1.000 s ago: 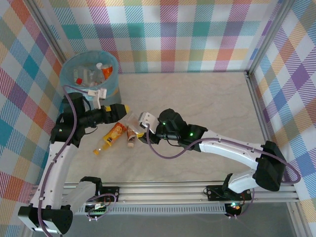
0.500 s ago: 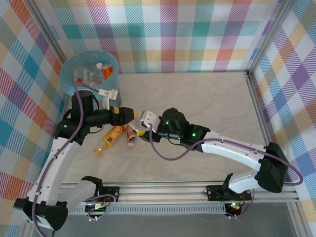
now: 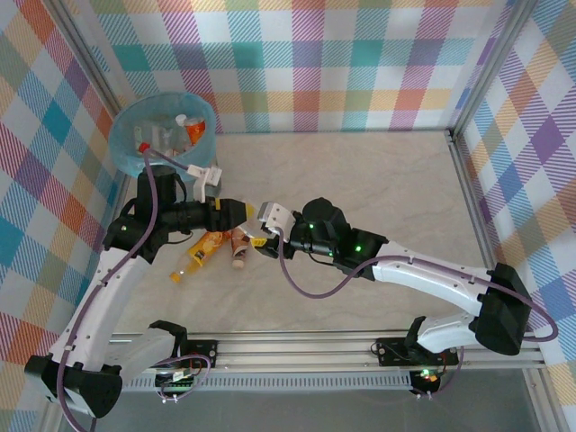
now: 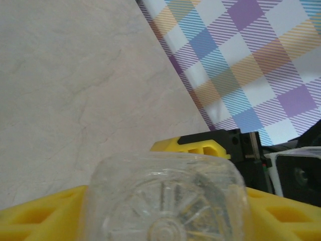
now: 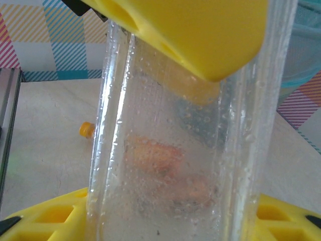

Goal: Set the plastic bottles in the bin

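Open room: the table point(image 3: 387, 189) right of and beyond the two arms lies bare up to the back wall. Obstructed: left-centre, where the left gripper point(image 4: 160, 216) and right gripper point(image 5: 165, 221) meet at a clear bottle point(image 5: 175, 150). On their near side lie an orange bottle point(image 3: 207, 245) and a brown bottle point(image 3: 238, 248) (side by side). The bin point(image 3: 121, 151) occupies the far left corner

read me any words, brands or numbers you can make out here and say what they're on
Nothing is legible in any of the three views.
Orange-labelled bottle on the table: label print too small to read.
Brown-labelled bottle beside it: too small to read.
Bottles in the bin: labels too small and blurred.
Clear bottle up close: no print shows, only blurred colours through it.
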Available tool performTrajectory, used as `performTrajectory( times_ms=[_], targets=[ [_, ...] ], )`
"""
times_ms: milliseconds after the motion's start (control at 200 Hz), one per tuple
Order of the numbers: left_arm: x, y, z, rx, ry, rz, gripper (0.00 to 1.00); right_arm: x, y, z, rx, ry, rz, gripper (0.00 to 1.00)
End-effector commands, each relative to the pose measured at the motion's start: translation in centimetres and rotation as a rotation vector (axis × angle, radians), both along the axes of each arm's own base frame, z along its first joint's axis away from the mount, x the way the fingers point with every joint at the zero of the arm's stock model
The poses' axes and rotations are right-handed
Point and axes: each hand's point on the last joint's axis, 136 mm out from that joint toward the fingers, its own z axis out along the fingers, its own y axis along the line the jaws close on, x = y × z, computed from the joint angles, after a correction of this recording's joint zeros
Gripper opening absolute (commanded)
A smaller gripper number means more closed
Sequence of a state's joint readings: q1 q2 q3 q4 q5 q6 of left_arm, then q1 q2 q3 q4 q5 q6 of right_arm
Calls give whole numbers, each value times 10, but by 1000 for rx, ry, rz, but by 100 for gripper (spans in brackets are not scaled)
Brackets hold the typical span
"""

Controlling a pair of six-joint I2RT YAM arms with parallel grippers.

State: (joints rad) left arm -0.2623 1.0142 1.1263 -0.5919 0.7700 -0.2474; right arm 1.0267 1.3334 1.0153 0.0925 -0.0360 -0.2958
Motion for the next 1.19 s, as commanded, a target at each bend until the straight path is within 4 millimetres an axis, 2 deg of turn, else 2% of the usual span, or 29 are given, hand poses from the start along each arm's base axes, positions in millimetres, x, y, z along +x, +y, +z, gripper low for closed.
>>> performTrajectory(
  times_ms=[0, 410, 535, 590, 930, 1095, 1190],
  targets=[
    [0, -1, 5, -15, -26, 0, 58, -1, 5, 17, 59, -49, 23, 53],
    [3, 6, 25, -26, -77, 59, 42, -1, 5, 15, 51, -43, 24, 59],
    [4, 12, 25, 0, -93, 98, 28, -1, 1, 15, 53, -42, 7, 64],
    [4, 13, 28, -5, -104, 108, 22, -1, 0, 16, 53, -43, 2, 67],
    [15, 30, 46, 12, -156, 241, 11, 2, -8, 23, 75, -29, -43, 98],
    [21, 42, 48, 51, -162, 319, 7, 4, -9, 27, 84, -34, -56, 100],
    [26, 50, 46, 79, -161, 371, 0, 6, -8, 27, 81, -39, -60, 100]
  ],
)
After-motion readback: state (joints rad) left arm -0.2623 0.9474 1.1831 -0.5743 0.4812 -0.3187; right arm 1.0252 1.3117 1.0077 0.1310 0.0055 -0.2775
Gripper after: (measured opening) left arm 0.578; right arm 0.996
